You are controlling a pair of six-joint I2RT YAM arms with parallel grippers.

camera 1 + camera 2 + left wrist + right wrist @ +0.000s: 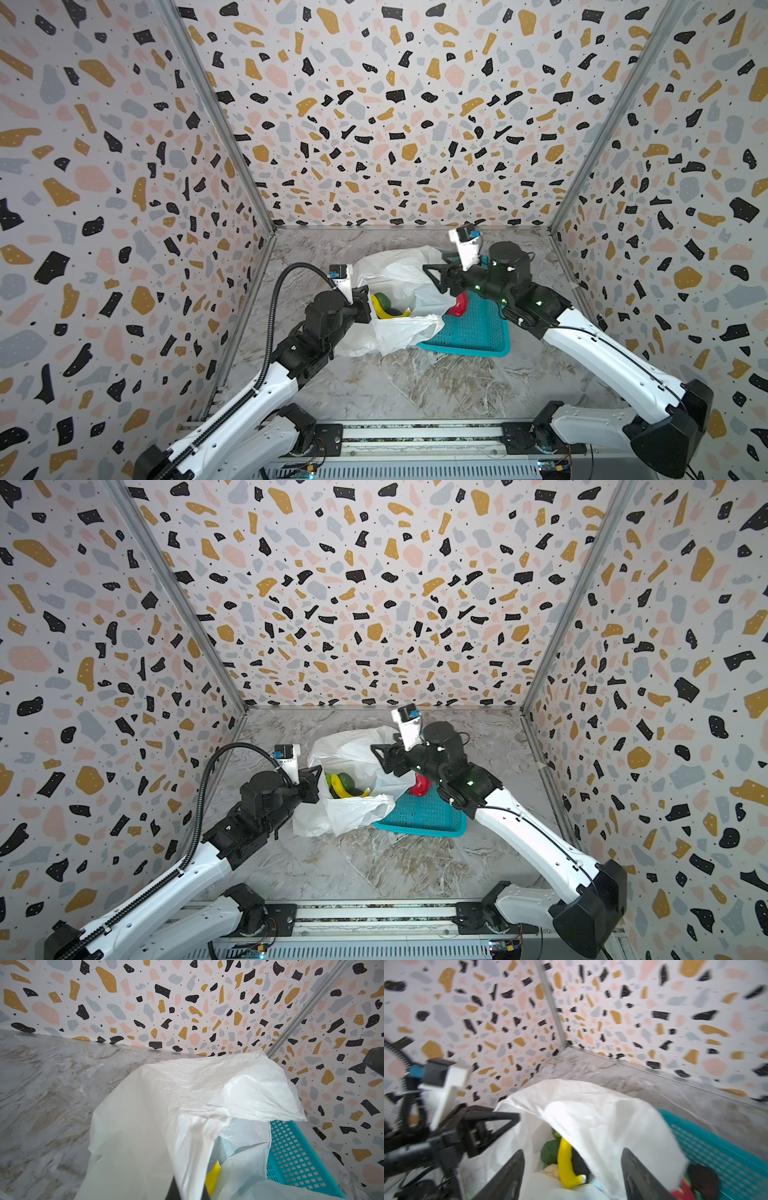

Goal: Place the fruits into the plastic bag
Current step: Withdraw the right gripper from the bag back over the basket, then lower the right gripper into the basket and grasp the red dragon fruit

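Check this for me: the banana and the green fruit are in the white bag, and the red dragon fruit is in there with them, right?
Not quite. The banana and green fruit do lie in the white bag, but the red dragon fruit is outside it, in the teal basket beside the bag. Both top views show this.

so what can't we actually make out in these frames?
- Red fruit: in both top views the right arm covers part of it; blurred and cut by the edge in the right wrist view.
- Left gripper: only a dark tip shows in the left wrist view, pinching the plastic bag.
- Dark green fruit: partly under the bag's fold.
- Basket floor: part hidden by bag.
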